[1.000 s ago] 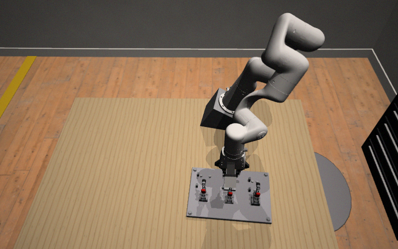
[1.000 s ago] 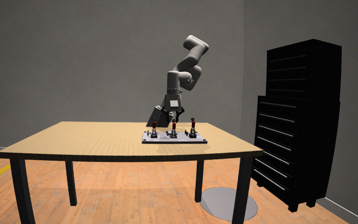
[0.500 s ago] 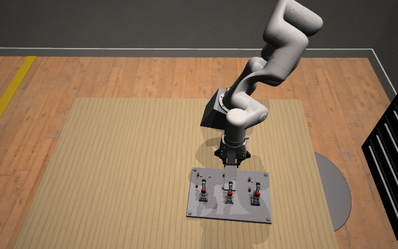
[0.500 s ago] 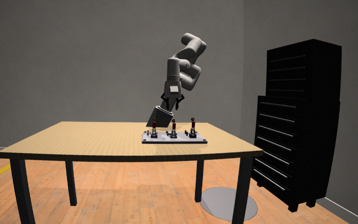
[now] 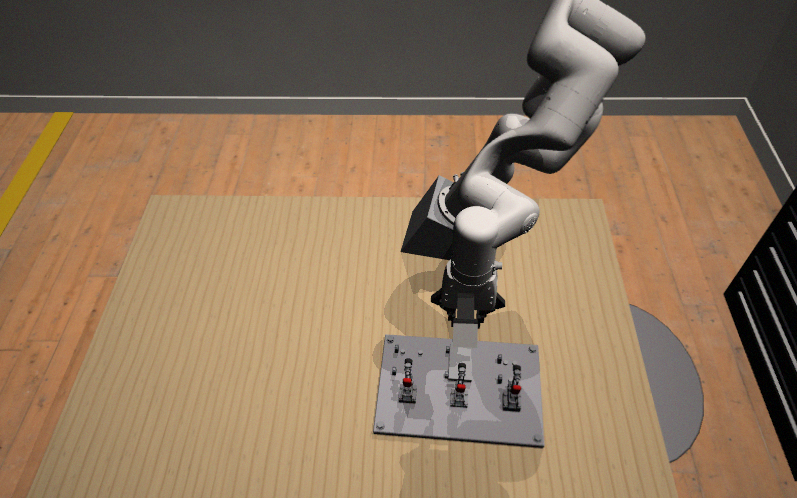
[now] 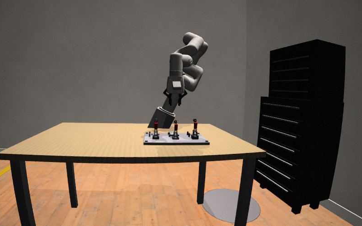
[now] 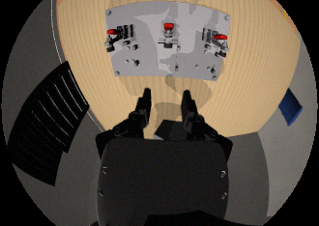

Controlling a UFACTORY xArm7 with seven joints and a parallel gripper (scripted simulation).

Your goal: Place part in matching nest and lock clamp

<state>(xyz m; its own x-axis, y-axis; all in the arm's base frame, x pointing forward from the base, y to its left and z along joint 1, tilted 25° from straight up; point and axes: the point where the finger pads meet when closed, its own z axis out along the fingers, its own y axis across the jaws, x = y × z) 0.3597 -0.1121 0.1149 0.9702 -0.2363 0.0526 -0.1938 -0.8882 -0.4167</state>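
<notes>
The grey fixture plate (image 5: 389,414) lies flat on the table's right half, in front of the robot's base. Three toggle clamps stand in a row across it, red handles upright: left clamp (image 5: 407,382), middle clamp (image 5: 460,387), right clamp (image 5: 515,388). Small dark blocks (image 5: 499,358) dot the nests. The part cannot be made out.

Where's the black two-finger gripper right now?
In the exterior view the black two-finger gripper hangs well above the grey fixture plate, over the middle red-handled clamp; its fingers are half closed on nothing.
</notes>
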